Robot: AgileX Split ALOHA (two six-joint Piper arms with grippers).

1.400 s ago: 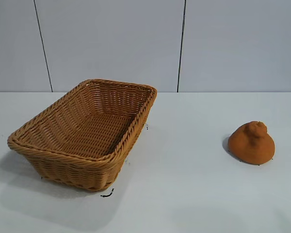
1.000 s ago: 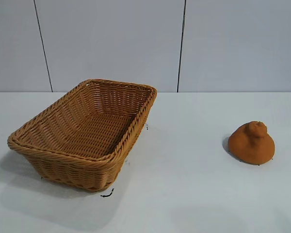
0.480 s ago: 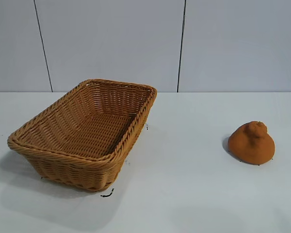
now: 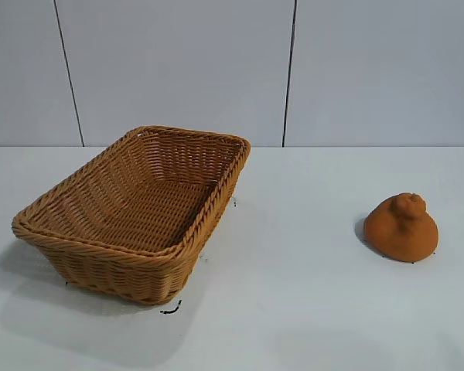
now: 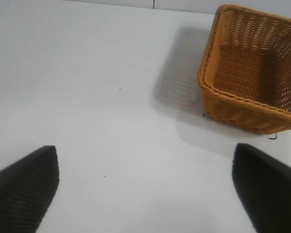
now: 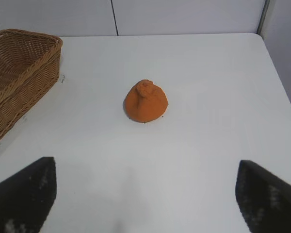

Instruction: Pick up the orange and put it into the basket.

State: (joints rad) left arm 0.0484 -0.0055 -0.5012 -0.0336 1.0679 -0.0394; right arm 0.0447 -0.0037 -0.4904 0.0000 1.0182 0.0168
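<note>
A: Where is the orange (image 4: 402, 226) right now?

B: Sitting on the white table (image 4: 309, 309), toward its right edge in the exterior view, dome-shaped with the knobby bump pointing up. Nothing touches it.

A: And the basket (image 4: 77, 246)?

B: On the left part of the table, well apart from the orange, set at an angle so one corner points toward the front edge. Its inside shows only bare weave. A small black mark (image 4: 170, 310) lies on the table just beside that front corner.

A: What about the right gripper (image 6: 145, 194)?

B: Held above the table with its two dark fingers (image 6: 24, 194) spread wide and nothing between them. In its wrist view the orange (image 6: 145, 101) lies ahead of the gap, well clear of both fingertips (the basket's (image 6: 20, 73) end wall shows off to one side).

A: The left gripper (image 5: 150, 187)?

B: Also spread wide and holding nothing, above bare table (image 5: 87, 97) on the side of the basket (image 5: 218, 94) away from the orange. Its fingers (image 5: 26, 187) are well apart from the wicker.

A: Do either of the arms appear in the exterior view?

B: No, only the table, basket, orange and the grey panelled wall (image 4: 178, 69) behind.
</note>
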